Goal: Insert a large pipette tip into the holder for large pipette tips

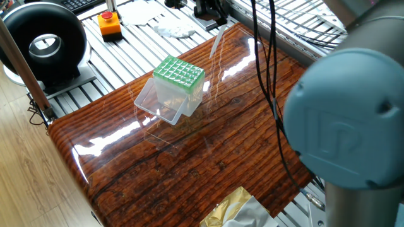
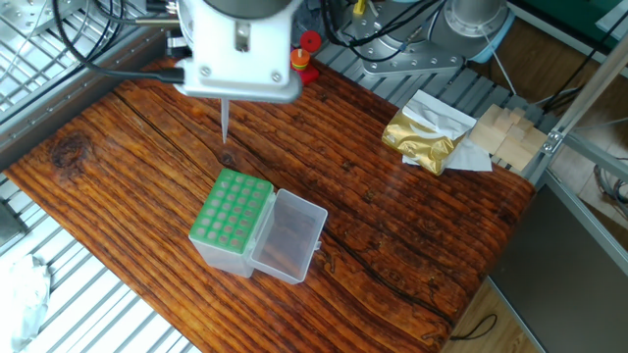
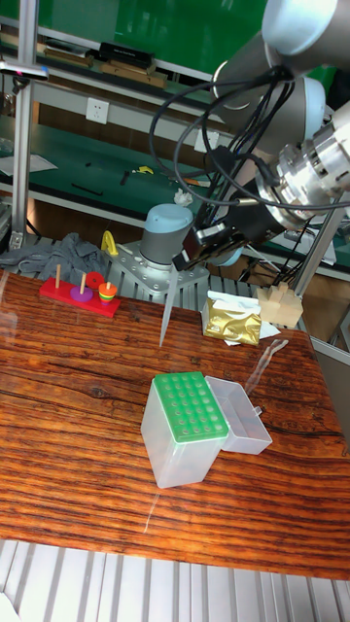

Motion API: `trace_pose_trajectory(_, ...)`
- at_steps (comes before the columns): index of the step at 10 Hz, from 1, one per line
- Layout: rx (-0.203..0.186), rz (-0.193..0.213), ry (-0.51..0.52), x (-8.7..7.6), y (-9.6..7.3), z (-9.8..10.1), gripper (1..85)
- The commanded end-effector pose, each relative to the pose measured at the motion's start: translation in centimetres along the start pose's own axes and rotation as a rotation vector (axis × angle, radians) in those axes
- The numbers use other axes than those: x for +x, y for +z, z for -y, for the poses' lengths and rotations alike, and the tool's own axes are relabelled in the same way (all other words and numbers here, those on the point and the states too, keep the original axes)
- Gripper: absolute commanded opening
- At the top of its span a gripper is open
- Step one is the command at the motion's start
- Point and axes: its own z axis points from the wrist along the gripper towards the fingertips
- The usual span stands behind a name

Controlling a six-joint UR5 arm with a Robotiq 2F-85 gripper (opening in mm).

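The holder for large pipette tips (image 2: 231, 210) is a clear box with a green gridded rack, and its clear lid (image 2: 289, 235) hangs open to the side. It also shows in the fixed view from the other side as the holder (image 1: 179, 74) and in the tall view as the holder (image 3: 191, 416). My gripper (image 2: 225, 96) hangs above the table just beyond the box, shut on the large pipette tip (image 2: 225, 120). The slim translucent tip (image 3: 167, 306) points down, tilted slightly, with its end a little short of the rack's far edge and clear of it. From the opposite side the tip (image 1: 216, 43) hangs under the gripper (image 1: 218, 22).
A gold foil packet (image 2: 424, 142) and wooden blocks (image 2: 505, 132) lie at the table's far right. A red peg toy (image 3: 81, 290) sits at the back left. An orange box with a red button (image 1: 109, 24) and a black round device (image 1: 44, 41) stand off the table. The arm's blue joint (image 1: 347, 120) blocks the right of that view.
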Motion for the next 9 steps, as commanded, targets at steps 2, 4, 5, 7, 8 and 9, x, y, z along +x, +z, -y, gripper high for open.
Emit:
trace_pose_trajectory(2, 0.031, 0.014, 0.002, -0.5, 1.1, -0.1, 1.0)
trace_pose_trajectory(4, 0.031, 0.032, 0.019, -1.0, 1.1, -0.1, 1.0)
trace_pose_trajectory(5, 0.035, 0.036, 0.031, -1.1, 1.1, 0.0, 1.0)
trace_pose_trajectory(7, 0.055, 0.022, 0.031, -0.7, 1.1, 0.5, 1.0)
trace_pose_trajectory(8, 0.066, 0.016, 0.032, -0.5, 1.1, 0.8, 1.0)
trace_pose_trajectory(9, 0.096, 0.004, 0.021, -0.2, 1.0, 1.6, 1.0)
